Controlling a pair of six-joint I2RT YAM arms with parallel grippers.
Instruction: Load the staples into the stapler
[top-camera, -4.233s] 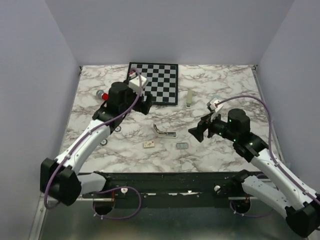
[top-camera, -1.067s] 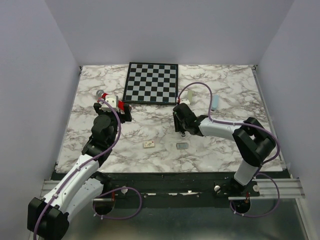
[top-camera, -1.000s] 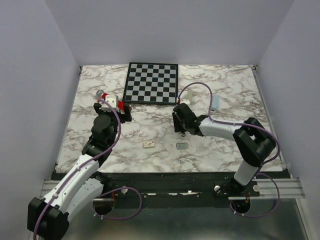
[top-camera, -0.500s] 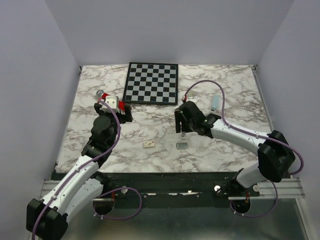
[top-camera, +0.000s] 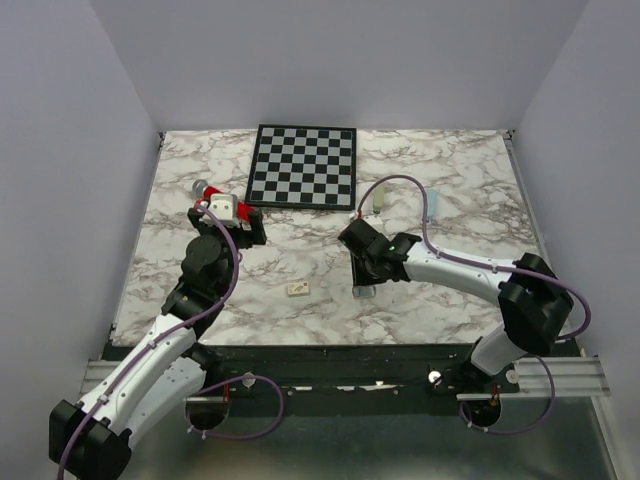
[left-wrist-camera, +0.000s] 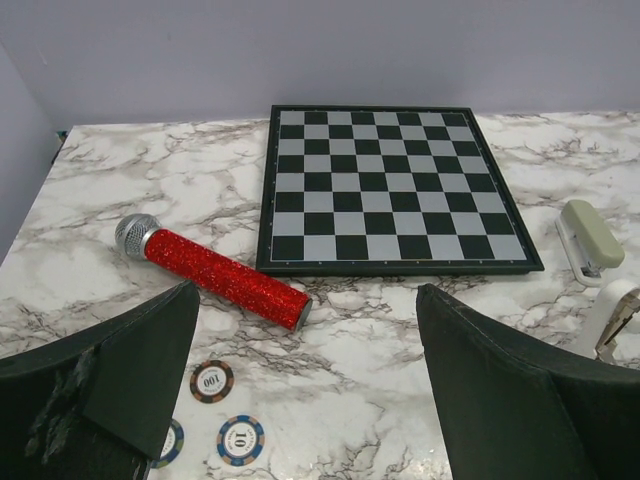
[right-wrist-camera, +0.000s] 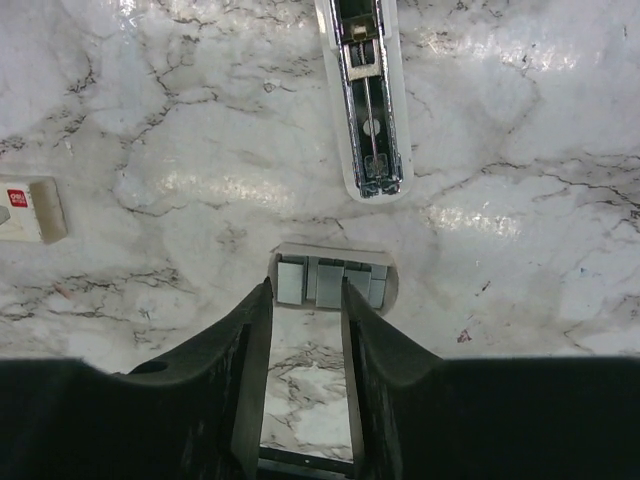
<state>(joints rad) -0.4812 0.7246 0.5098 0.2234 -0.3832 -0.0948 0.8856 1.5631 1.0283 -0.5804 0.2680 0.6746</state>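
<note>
The right tool had swung in toward the near edge of the counter and now hung over the staples, fingers slightly apart and empty. The block lay crosswise at its tips, with the opened stapler just beyond, running lengthwise away. The left tool, spread wide and empty, was well apart.

The left pincer hangs spread wide just off the chessboard's near-left corner, while the right pincer points down, narrowly parted, nearer than its near-right corner.

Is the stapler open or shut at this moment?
Open: in the right wrist view the stapler lies with its metal magazine channel exposed, facing up.
</note>
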